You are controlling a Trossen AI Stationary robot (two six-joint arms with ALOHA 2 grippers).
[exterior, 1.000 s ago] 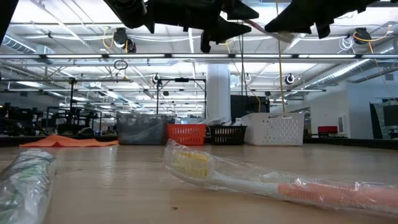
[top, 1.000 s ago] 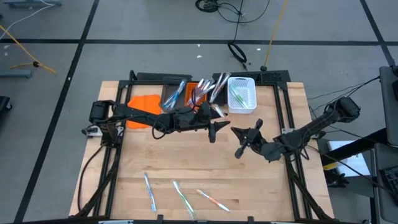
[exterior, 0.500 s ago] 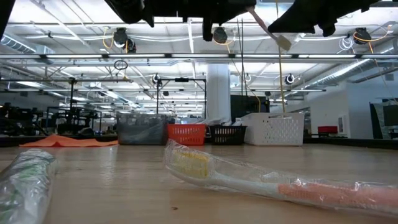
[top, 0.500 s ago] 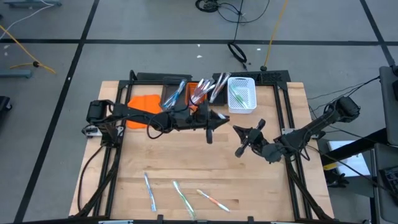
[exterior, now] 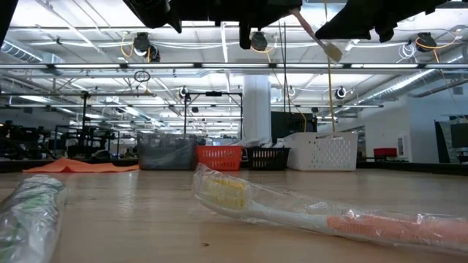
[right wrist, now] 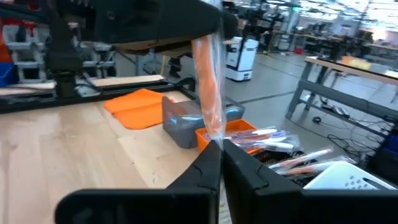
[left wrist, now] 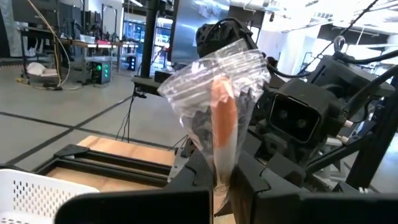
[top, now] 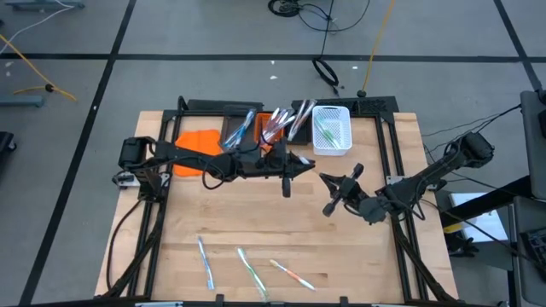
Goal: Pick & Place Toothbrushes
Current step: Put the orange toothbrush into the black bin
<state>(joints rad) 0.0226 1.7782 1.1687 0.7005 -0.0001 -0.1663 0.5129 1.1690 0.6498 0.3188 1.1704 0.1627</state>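
One toothbrush (left wrist: 224, 118), orange-handled in a clear wrapper, hangs high over the table's middle between my two grippers. My left gripper (top: 294, 164) reaches in from the table's left and is shut on it. My right gripper (top: 328, 181) comes from the right and is shut on the same toothbrush (right wrist: 208, 87). In the low view one end of it (exterior: 333, 50) slants down below the arms. Three more wrapped toothbrushes (top: 250, 269) lie flat near the table's near edge. My left gripper pinches the toothbrush's white part between its two fingers, coming level from the table's left. The toothbrush runs on past the fingertips toward the right arm, clear of the table. My right gripper pinches the wrapped toothbrush near its other end (right wrist: 214, 138) between its two fingertips, level from the table's right. From there the brush stretches away toward the left gripper, tilted and lifted clear.
Along the far edge stand a grey bin (top: 241, 128), an orange bin (top: 273, 128), a black bin (top: 299, 115) and a white mesh bin (top: 332, 130), each holding toothbrushes. An orange sheet (top: 194, 141) lies left of them. Bare wood lies in the table's middle.
My left gripper has shut on the toothbrush that my right gripper holds, and has risen slightly. The toothbrush has tipped: its free end slants down more steeply in the low view than a second ago. My right gripper has stayed shut.
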